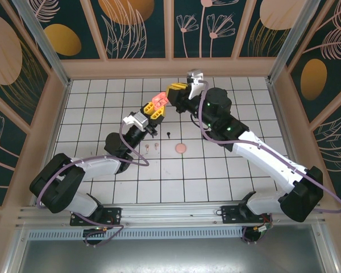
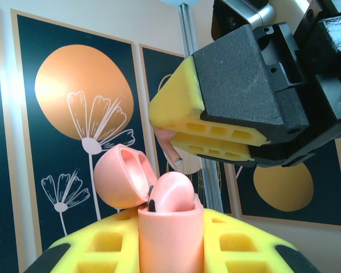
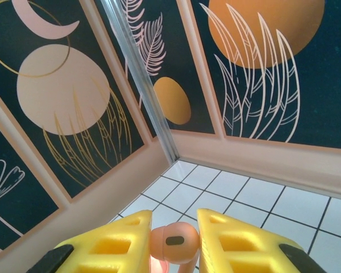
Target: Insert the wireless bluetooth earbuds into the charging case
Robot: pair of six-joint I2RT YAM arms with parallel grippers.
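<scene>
My left gripper [image 1: 157,108] is shut on a coral pink charging case [image 2: 170,242], held upright above the table with its lid [image 2: 120,177] swung open. One coral earbud [image 2: 171,192] sits in the case. My right gripper [image 1: 175,90] hovers just above and beyond the case, shut on a second coral earbud [image 3: 173,242]; its stem [image 2: 171,152] points down towards the case's opening, a short gap above it. On the tiles below lie a black earbud [image 1: 168,135] and two pale earbuds [image 1: 152,147].
A round pink object [image 1: 181,148] rests on the tiled floor [image 1: 227,182] near the loose earbuds. Painted wall panels and a metal corner post [image 3: 142,85] close in the back and sides.
</scene>
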